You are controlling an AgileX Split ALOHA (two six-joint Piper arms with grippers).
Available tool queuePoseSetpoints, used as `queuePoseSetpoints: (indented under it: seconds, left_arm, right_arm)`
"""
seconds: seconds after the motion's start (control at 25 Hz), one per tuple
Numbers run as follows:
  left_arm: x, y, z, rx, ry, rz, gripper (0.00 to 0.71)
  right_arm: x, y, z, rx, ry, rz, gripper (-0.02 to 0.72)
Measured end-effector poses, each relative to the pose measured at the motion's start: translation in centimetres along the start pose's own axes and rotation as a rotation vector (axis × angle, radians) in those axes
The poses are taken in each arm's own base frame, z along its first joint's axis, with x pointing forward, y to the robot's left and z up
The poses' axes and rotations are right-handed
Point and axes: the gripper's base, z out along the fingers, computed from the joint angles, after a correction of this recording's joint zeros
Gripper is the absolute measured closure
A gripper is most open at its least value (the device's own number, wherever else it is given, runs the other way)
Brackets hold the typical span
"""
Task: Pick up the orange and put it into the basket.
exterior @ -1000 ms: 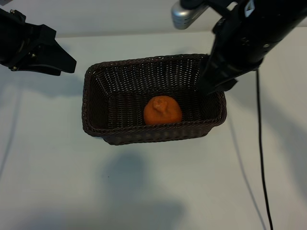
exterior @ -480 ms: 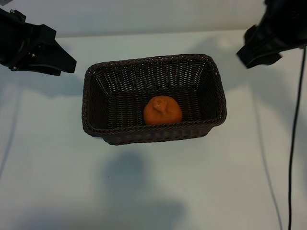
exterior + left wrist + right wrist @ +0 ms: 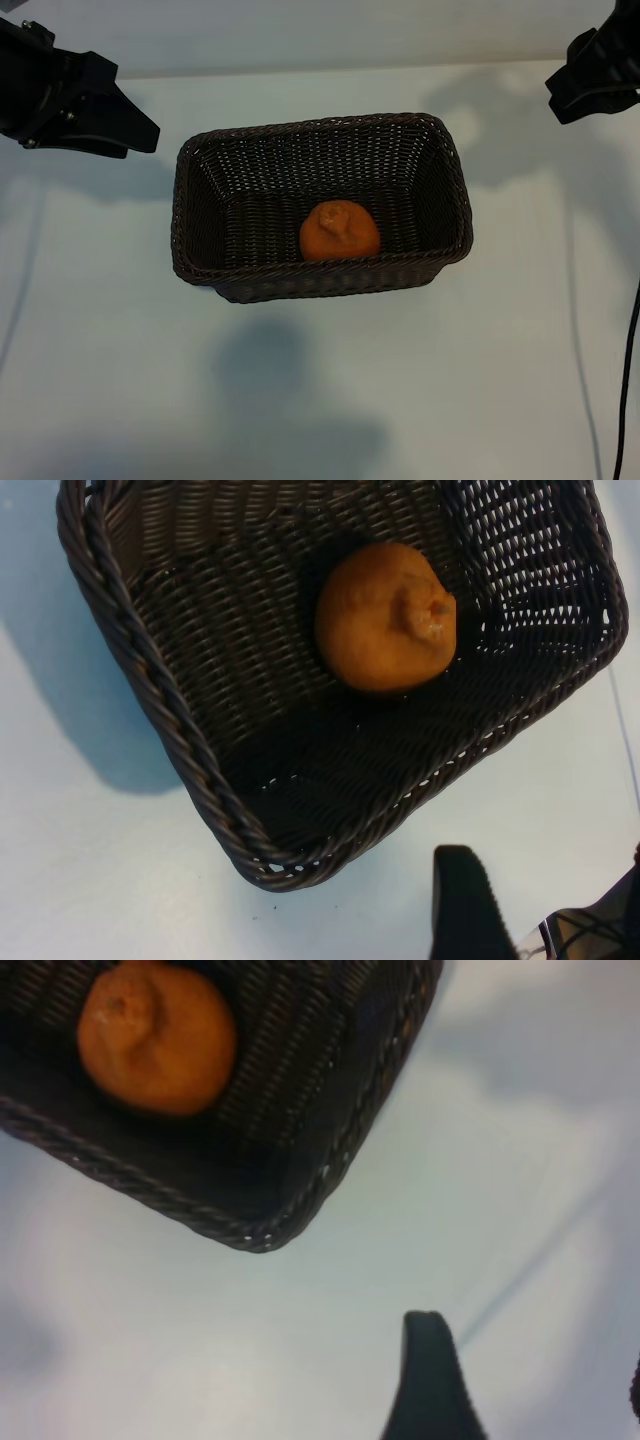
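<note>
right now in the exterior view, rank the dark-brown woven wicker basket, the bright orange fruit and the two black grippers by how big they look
1. dark-brown woven wicker basket, clearly largest.
2. black left gripper at the upper left edge.
3. black right gripper at the upper right; cropped by the frame, so its rank against the fruit is unsure.
4. bright orange fruit, lying inside the basket.

Orange sitting in the basket, seen from the left wrist cam

We're looking down at the orange (image 3: 385, 617), knobby neck showing, resting on the woven floor of the dark basket (image 3: 150, 695); the basket sits on a pale table (image 3: 90, 880), and one black fingertip (image 3: 462, 900) pokes in beside its rounded corner.
</note>
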Motion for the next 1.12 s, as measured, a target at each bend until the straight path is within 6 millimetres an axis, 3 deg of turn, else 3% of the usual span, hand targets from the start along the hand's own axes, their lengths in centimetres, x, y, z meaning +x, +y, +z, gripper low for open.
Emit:
queuePoseSetpoints:
  seconds: [0.16,0.44,1.12]
  left_arm:
    - [0.0,0.0,0.0,0.0,0.0,0.0,0.285]
    - [0.0,0.0,0.0,0.0,0.0,0.0,0.285]
    - [0.0,0.0,0.0,0.0,0.0,0.004,0.285]
  right_arm:
    - [0.3,0.0,0.4,-0.003,0.015,0.009,0.271]
    - [3.0,0.1,3.7,-0.027,0.16,0.126,0.274]
    - [2.8,0.5,3.9,-0.065,0.139,0.23,0.278]
